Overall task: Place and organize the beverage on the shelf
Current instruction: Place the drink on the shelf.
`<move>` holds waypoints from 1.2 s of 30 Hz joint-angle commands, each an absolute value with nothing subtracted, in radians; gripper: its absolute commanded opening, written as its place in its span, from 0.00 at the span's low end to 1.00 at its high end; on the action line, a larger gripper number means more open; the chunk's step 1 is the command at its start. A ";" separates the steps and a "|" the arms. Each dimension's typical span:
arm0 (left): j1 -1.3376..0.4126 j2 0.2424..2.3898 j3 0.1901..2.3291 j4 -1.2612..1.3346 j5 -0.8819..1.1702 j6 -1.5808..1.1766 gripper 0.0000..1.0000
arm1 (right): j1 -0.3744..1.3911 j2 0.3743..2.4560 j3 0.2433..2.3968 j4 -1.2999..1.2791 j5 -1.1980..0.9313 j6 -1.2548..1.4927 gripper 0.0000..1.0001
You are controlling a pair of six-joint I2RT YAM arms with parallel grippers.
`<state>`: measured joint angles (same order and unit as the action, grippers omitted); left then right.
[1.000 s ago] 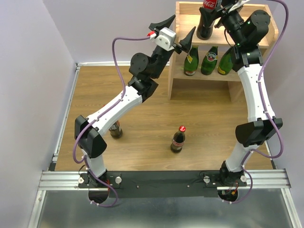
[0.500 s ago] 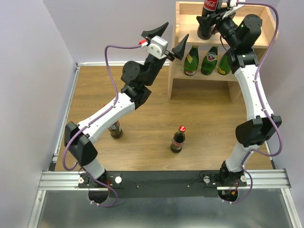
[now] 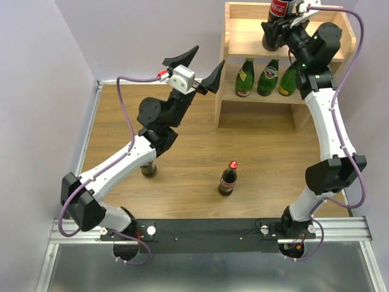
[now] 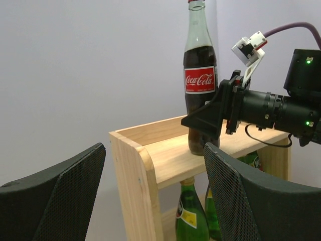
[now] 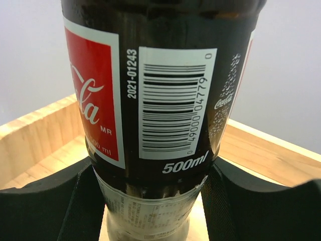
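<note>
- My right gripper [image 5: 155, 201] has its jaws hugging the cola bottle [image 5: 165, 100] low down; I can't tell whether they pinch it.
- It stands on the shelf [image 4: 165, 155] top board.
- My left gripper [image 4: 154, 150] gapes empty, beside the shelf.
- Risk: an off-centre squeeze could topple it.

Glossy glass bottle [image 5: 170, 110] — matt wooden shelf [image 4: 133, 186]

White-and-black arms [image 3: 121, 165], purple cables [image 3: 121, 106]
</note>
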<state>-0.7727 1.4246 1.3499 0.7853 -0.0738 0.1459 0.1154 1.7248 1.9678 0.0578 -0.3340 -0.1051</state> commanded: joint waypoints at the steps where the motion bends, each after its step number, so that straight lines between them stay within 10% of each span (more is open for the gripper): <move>1: -0.775 1.348 1.284 0.824 -0.113 0.140 0.87 | 0.051 1.681 1.931 0.037 -0.279 -0.114 0.50; 36: -0.775 1.137 1.049 0.833 -0.104 0.074 0.87 | -0.256 1.716 1.930 0.034 -0.347 -0.022 0.52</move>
